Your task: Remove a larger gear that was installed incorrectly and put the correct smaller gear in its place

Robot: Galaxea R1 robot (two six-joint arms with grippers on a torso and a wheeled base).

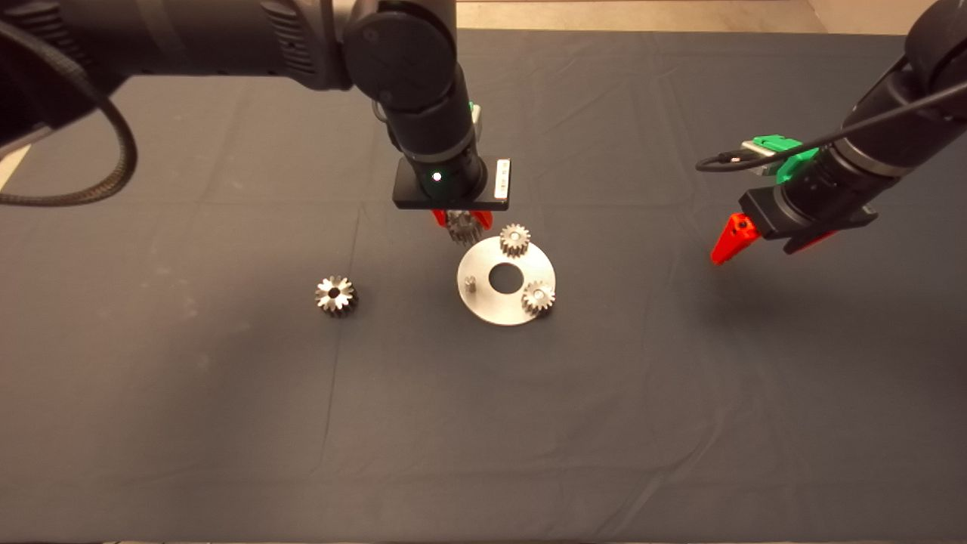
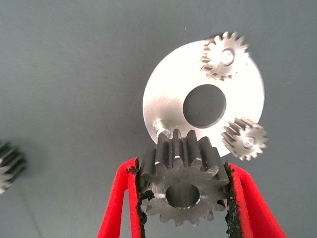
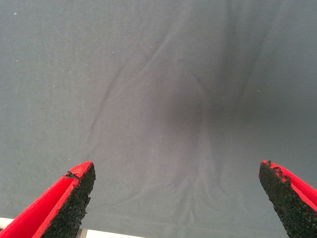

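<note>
My left gripper [image 1: 462, 221] [image 2: 183, 201] is shut on a smaller gear [image 1: 463, 227] [image 2: 184, 184], fine-toothed with a round bore, held just off the back left rim of the round steel plate [image 1: 495, 306] [image 2: 166, 96]. The plate carries two more small gears [image 1: 514, 240] [image 1: 538, 298] and one bare pin [image 1: 470, 284] [image 2: 159, 124], which sits close beneath the held gear. The larger gear [image 1: 335, 295] [image 2: 8, 166], with chunky teeth, lies on the mat well to the plate's left. My right gripper [image 1: 770, 240] [image 3: 176, 198] hovers open and idle at the right.
The plate has a large hole [image 1: 505, 278] in its middle. The dark mat [image 1: 483, 438] has wrinkles and stretches wide to the front. A black cable [image 1: 113, 151] loops off the left arm at the far left.
</note>
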